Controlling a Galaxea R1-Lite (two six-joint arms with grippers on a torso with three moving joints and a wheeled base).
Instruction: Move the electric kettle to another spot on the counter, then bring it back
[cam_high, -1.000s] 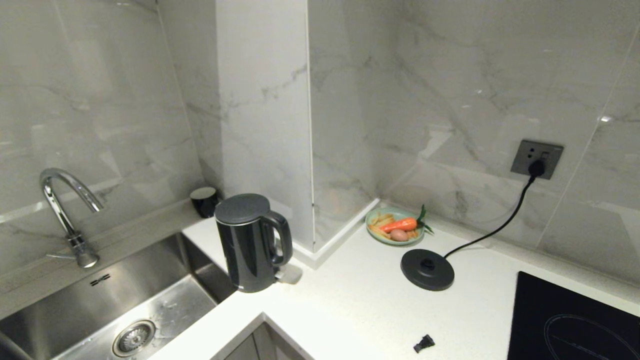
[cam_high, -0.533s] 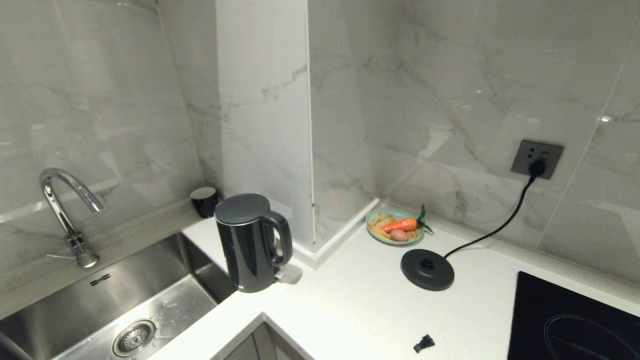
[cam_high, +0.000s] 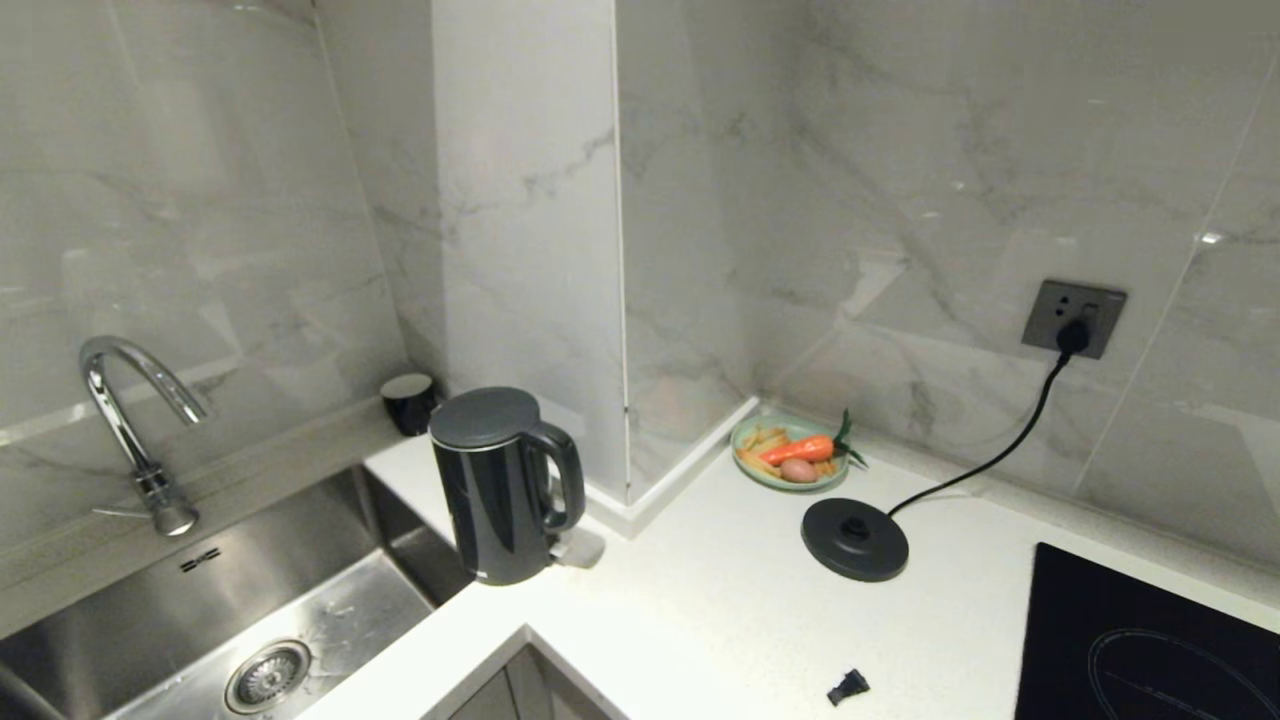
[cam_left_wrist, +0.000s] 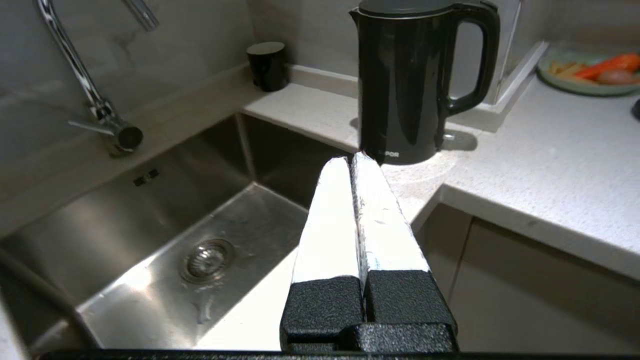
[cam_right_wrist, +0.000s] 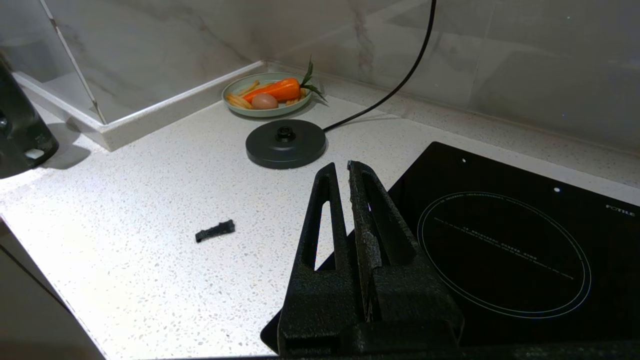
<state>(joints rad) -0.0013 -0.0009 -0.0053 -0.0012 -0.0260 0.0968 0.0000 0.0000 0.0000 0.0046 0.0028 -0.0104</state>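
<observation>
In the head view, the tall glossy black electric kettle (cam_high: 505, 485) with a flat round lid stands upright on the white speckled stone table (cam_high: 720, 610), at the corner beside the steel sink (cam_high: 260, 610), well apart from its flat round base disc (cam_high: 855, 540) near a green plate (cam_high: 790, 452) with a carrot. In the left wrist view, the left gripper (cam_left_wrist: 352, 159), its fingers wrapped in silver tape, is pressed together and empty, hanging over the sink edge in front of the kettle. In the right wrist view, the right gripper (cam_right_wrist: 341, 168), black and rough, is nearly closed and empty above the edge of the black glass induction hob (cam_right_wrist: 505, 240), with a small black clip (cam_right_wrist: 215, 230) lying on the table.
</observation>
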